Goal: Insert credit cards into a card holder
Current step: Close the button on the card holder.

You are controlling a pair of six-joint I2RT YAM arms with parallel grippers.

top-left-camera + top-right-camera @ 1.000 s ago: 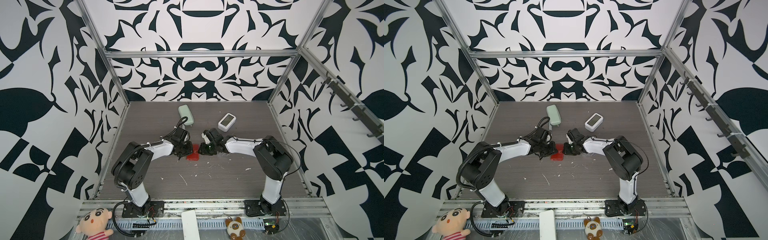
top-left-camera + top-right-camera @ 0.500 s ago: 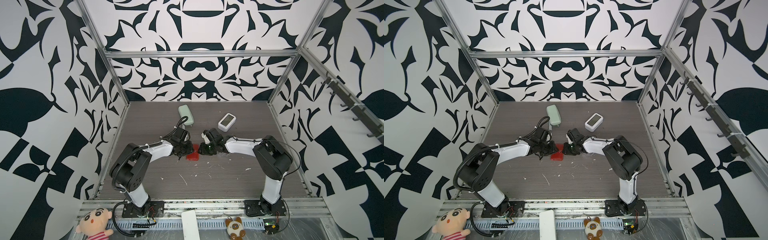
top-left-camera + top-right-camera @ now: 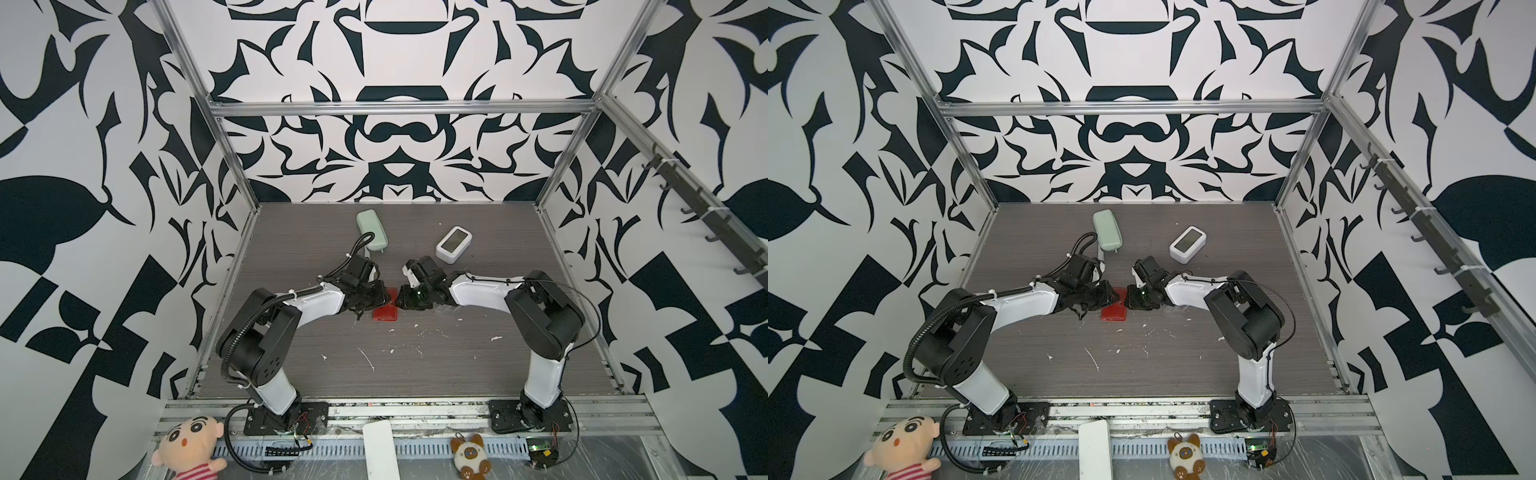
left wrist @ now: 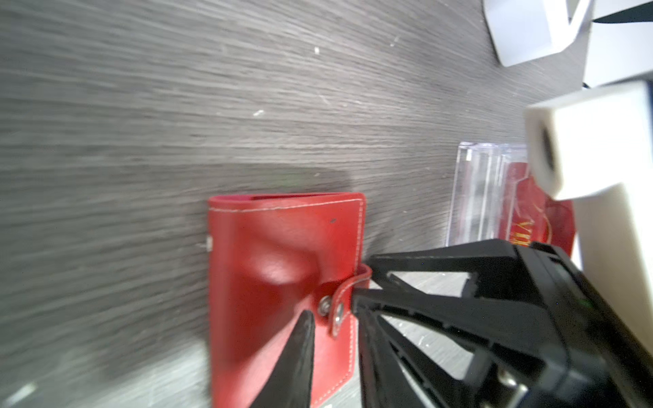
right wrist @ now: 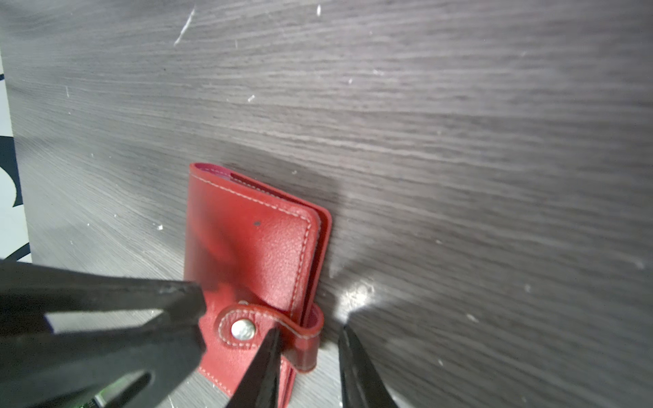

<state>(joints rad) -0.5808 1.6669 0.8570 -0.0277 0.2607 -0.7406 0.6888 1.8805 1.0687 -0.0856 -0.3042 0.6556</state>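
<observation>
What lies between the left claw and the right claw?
The closed red card holder, lying on the table: its snap tab sits between the left claw and right claw, seen in both top views and both wrist views.

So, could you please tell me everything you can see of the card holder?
The card holder is a red leather-look booklet with pale stitching, closed and flat on the table. A tab with a metal snap wraps its open edge onto the cover. The right gripper straddles that tab; the left gripper's finger touches the cover.
</observation>
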